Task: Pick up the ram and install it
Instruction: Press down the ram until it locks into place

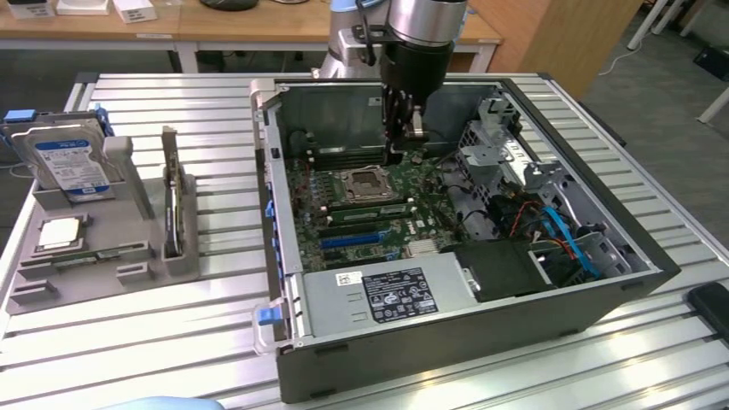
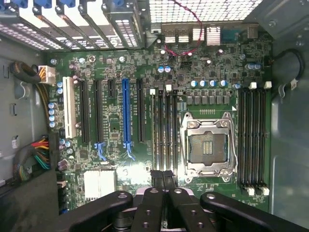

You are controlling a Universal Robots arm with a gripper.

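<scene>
The ram (image 1: 172, 209), a long thin dark-green stick, stands on edge in a slot of the grey holder (image 1: 137, 256) on the exterior view's left, outside the computer case. My gripper (image 1: 405, 147) hangs inside the open case (image 1: 456, 333), low over the far part of the motherboard (image 1: 376, 222), well away from the ram. Its two black fingertips (image 2: 158, 178) are pressed together, shut, and nothing shows between them. They hover at the end of the black memory slots (image 2: 164, 130) beside the empty processor socket (image 2: 208, 147).
The grey holder also carries a silver hard drive with a blue-white label (image 1: 74, 162) and a square silver processor chip (image 1: 61, 232). A second bank of memory slots (image 2: 252, 140) lies beyond the socket. Case walls, a drive cage (image 1: 496, 141) and cables (image 1: 558, 231) surround the board.
</scene>
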